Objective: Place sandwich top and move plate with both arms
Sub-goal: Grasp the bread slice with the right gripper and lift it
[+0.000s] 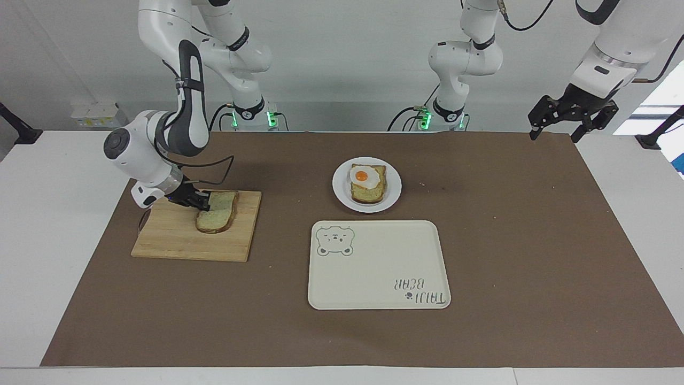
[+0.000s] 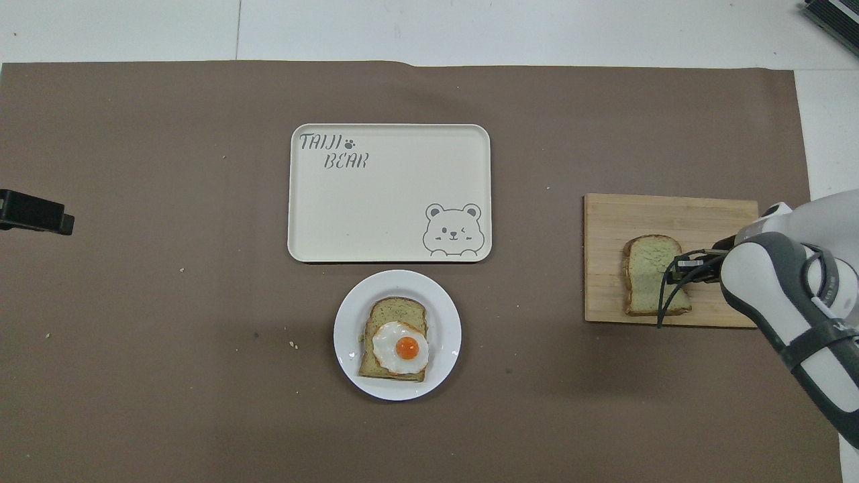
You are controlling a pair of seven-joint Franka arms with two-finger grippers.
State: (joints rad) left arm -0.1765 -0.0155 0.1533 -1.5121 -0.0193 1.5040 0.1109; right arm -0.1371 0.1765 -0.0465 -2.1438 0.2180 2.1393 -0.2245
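Altogether two bread slices point(image 1: 216, 213), one plate point(image 1: 367, 184)

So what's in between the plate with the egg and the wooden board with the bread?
Nothing: only bare brown table cover lies between the plate and the wooden board, as the overhead view shows plainly.

"TAIJI BEAR" printed on the cream tray point(image 2: 389, 201)
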